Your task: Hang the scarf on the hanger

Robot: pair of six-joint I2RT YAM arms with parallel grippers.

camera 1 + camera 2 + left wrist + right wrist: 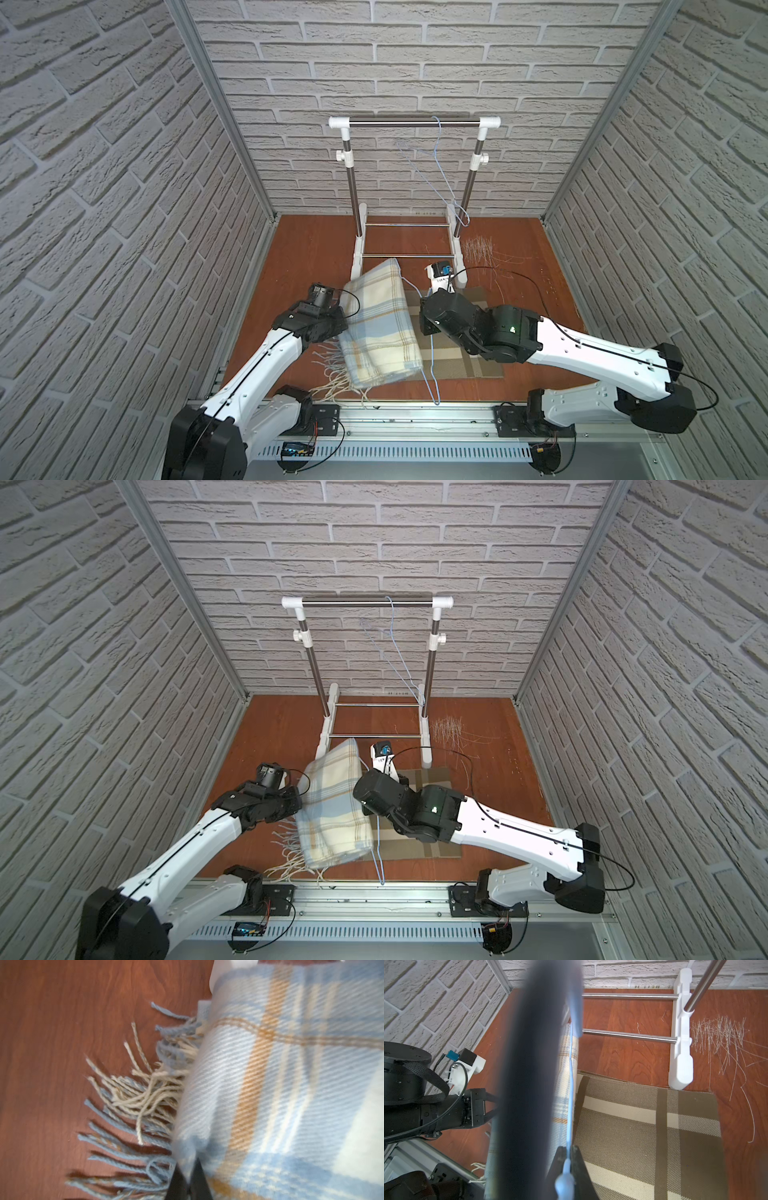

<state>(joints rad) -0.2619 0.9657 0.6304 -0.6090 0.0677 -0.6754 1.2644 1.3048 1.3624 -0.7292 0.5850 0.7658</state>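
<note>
- My left gripper [188, 1178] is pinched tight on one edge of the folded, fringed wool scarf [380, 328], plaid in pale blue, cream and tan. The scarf is held up off the red-brown wooden table [311, 257], between the two arms.
- My right gripper [568, 1159] is clamped fully onto the thin light-blue wire hanger [430, 374]. The wire runs along the scarf's far edge, touching it. I cannot tell whether the cloth actually passes over the wire.
- Most of the scarf appears to sit on my left side of the wire, so if I let go there, I judge it would slide off.
- The wire is thin and smooth, so the scarf's weight could twist it in the jaws.
- The fringe [133, 1093] hangs low over the table and could drag or snag.
- The left pinch may hold only some of the folded layers, and the others could unfold.
</note>
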